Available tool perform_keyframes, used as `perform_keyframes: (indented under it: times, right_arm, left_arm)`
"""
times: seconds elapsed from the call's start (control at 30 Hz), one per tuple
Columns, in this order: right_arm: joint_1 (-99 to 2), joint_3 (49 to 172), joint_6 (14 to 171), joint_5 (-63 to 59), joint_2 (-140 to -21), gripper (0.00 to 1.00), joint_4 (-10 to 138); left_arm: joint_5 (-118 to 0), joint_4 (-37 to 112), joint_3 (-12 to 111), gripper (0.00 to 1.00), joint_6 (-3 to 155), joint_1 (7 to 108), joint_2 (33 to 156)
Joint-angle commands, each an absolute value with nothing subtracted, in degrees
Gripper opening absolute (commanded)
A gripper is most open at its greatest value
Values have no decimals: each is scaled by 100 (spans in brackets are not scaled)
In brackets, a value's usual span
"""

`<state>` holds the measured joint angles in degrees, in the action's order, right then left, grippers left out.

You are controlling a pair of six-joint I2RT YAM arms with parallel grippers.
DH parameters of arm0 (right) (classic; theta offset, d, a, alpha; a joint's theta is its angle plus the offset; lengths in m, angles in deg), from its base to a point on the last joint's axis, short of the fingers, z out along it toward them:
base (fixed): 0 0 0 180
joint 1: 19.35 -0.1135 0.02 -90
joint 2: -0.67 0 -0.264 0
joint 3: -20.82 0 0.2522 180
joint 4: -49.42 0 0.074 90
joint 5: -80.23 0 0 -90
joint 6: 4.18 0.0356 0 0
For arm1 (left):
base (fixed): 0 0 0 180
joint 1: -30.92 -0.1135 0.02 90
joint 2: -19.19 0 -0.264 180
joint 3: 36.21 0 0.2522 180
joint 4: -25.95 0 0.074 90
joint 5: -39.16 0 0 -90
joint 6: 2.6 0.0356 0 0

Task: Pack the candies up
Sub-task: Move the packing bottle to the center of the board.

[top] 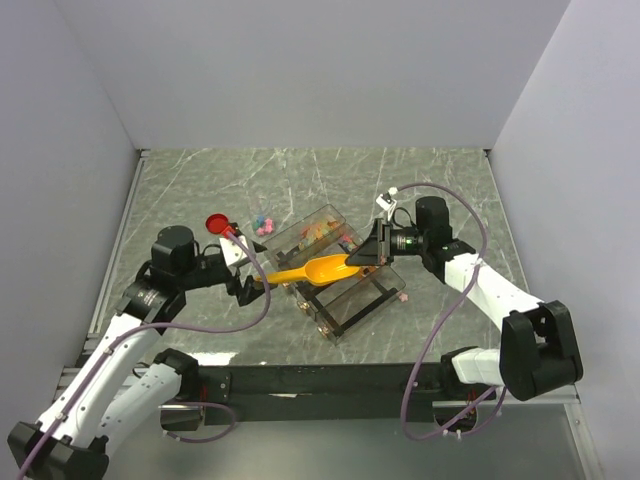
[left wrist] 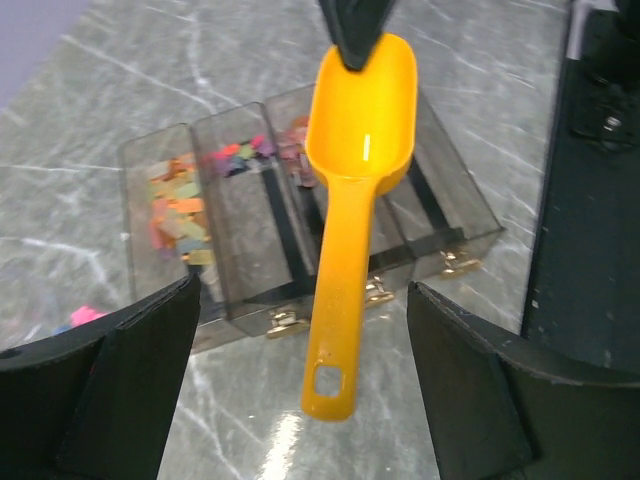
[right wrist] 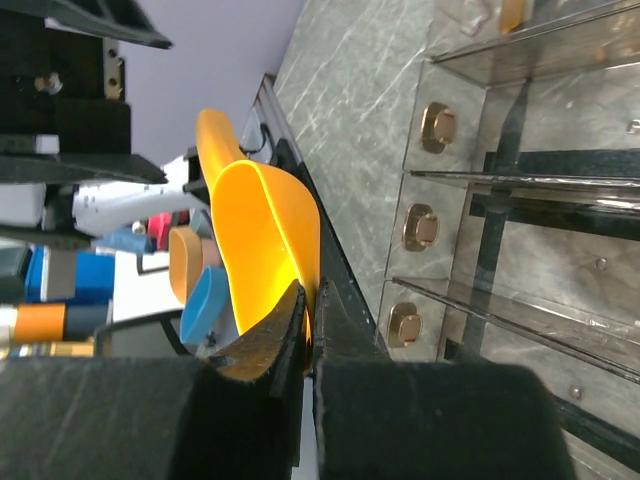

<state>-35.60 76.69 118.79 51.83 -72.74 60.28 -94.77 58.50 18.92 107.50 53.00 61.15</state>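
Observation:
The candies lie as small pink, orange and yellow pieces in the far compartments of a clear box [top: 372, 294], seen in the top view [top: 316, 232] and the left wrist view [left wrist: 178, 215]. A few loose candies [top: 263, 224] lie on the table behind it. My right gripper [top: 368, 252] is shut on the front rim of the yellow scoop [top: 315, 270], whose bowl is empty [left wrist: 362, 110]; the right wrist view [right wrist: 312, 310] shows the pinch. My left gripper [left wrist: 300, 400] is open, its fingers [left wrist: 130, 390] on either side of the scoop's handle end without touching it.
A flat red lid [top: 217, 223] lies on the table left of the loose candies. The clear box has brass latches [right wrist: 424, 228] along its near side. Grey walls close in the table at the left, back and right.

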Motion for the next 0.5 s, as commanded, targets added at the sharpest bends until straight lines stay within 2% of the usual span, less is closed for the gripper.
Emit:
perform_keyframes:
  times: [0.0,0.27,0.47]
  right_arm:
    - [-3570,7967,11553,5623,-7316,0,5940]
    - [-3579,8064,11570,5746,-7492,0,5852]
    - [-3588,8046,11676,5816,-7509,0,5703]
  left_arm:
    - [-10059,6028,1921,87,11139,5368,6261]
    - [-9655,6186,1834,82,11333,5737,6375]
    - [-9488,6142,1807,74,11324,5887,6490]
